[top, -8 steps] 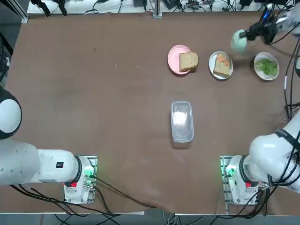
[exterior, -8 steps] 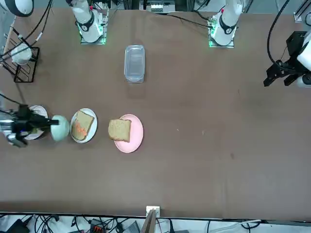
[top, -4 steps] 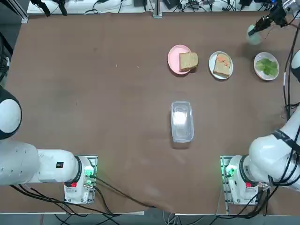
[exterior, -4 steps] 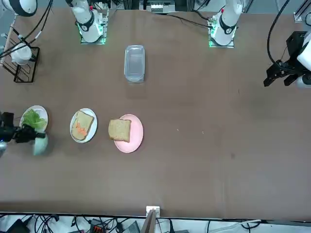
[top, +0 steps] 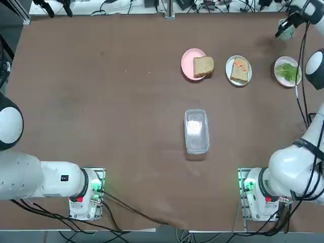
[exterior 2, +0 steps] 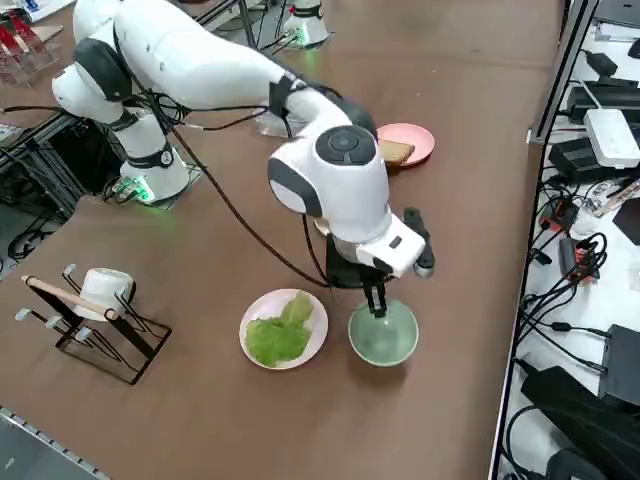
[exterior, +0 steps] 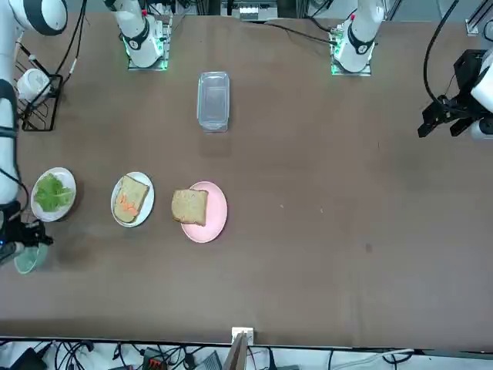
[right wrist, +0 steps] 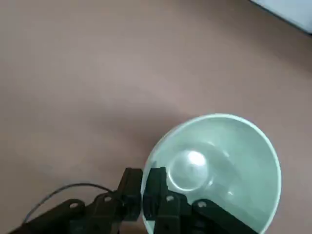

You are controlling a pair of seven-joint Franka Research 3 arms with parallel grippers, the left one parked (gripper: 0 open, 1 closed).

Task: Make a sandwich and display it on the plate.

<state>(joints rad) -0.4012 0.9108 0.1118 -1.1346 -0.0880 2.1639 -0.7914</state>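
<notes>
Sandwich unstacked, flat on plate, right pincer pinching bowl rim

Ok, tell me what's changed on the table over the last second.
The right end effector, shut on the pale-green bowl's rim, carried it past the lettuce plate toward the table's far corner. The bread on the white plate and the pink plate stayed put.

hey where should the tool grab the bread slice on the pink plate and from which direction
Take the bread slice by two opposite straight edges, coming straight down from above. It lies flat on the pink plate and overhangs the rim on the white plate's side, so that overhanging part probably gives the fingers the most clearance.
</notes>
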